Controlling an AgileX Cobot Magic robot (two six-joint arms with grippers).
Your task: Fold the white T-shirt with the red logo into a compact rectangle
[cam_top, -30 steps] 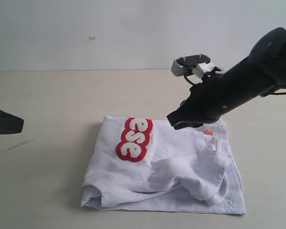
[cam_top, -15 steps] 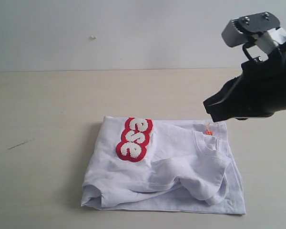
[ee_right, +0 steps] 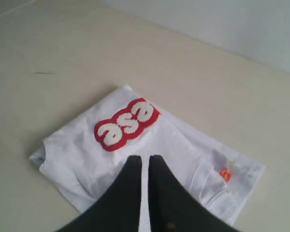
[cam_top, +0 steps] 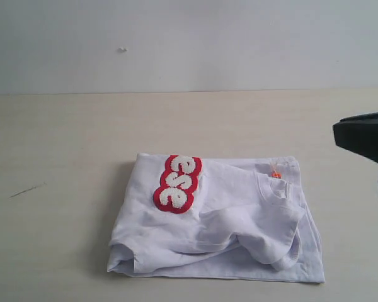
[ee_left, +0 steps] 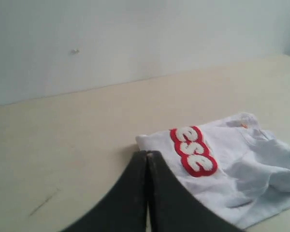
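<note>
The white T-shirt (cam_top: 239,217) lies folded into a rumpled, roughly rectangular bundle on the table. The red logo (cam_top: 177,184) faces up near its far left corner, showing only the letters "ese". A small orange tag (cam_top: 275,174) sits at the collar on the far right. My right gripper (cam_top: 340,132) hovers at the right edge of the exterior view, clear of the shirt. In its wrist view the right gripper (ee_right: 145,158) is shut on nothing, above the shirt (ee_right: 183,140). My left gripper (ee_left: 147,153) is shut and empty, well above the table. It is out of the exterior view.
The shirt rests on a pale beige table (cam_top: 82,138) backed by a plain light wall (cam_top: 176,44). A thin dark scratch (cam_top: 26,190) marks the table at the left. A sleeve bulges up at the shirt's near right (cam_top: 274,242).
My right arm has pulled up and to the right, away from the collar area, to the frame's edge. The left gripper has left the exterior view. The shirt has not moved.
</note>
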